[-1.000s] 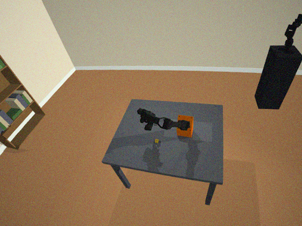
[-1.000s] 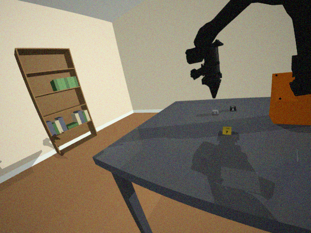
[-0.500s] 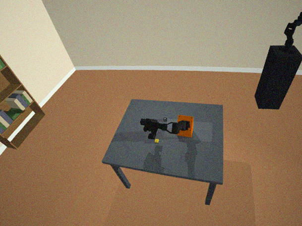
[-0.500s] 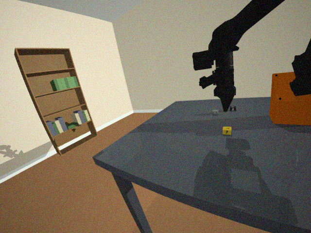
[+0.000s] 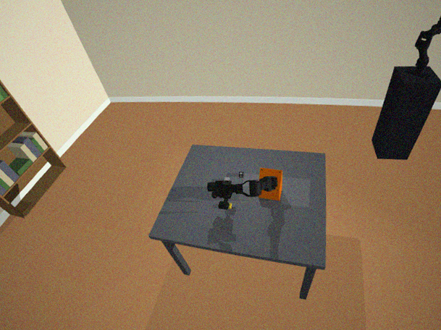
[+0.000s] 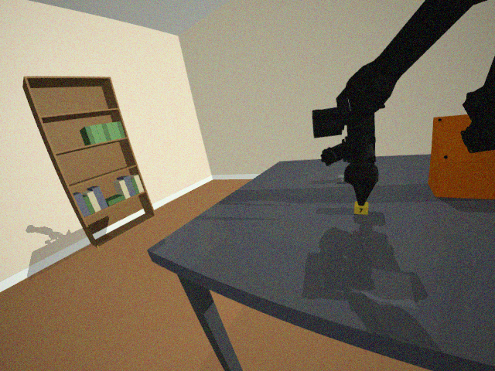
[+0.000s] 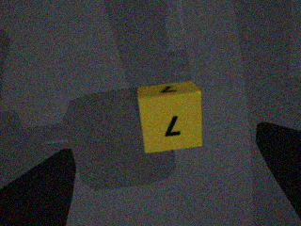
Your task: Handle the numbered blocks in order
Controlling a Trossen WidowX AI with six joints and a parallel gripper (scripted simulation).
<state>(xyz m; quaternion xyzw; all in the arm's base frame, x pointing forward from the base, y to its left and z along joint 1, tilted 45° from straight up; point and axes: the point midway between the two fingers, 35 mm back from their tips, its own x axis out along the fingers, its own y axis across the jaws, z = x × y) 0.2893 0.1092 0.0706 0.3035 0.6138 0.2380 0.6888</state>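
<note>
The yellow block (image 5: 230,206) (image 6: 360,208) (image 7: 171,122) shows a black 7 and sits on the table. My gripper (image 5: 225,205) (image 6: 361,202) (image 7: 166,146) is open, pointing down at the yellow block. In the wrist view one finger stands on each side of it, with gaps on both sides. In the exterior view the fingertips are at the block's top. A pale grey block (image 5: 227,178) (image 6: 340,178) lies farther back, partly covered by the arm. A dark block (image 5: 240,174) stands near it and is hidden in the exterior view. Their digits cannot be read now.
The arm reaches over the table (image 5: 290,231) (image 6: 240,239) from beside an upright orange panel (image 5: 270,195) (image 6: 452,179). A black pedestal (image 5: 406,115) with another arm stands off the table. A bookshelf (image 5: 20,121) (image 6: 83,159) is against the wall.
</note>
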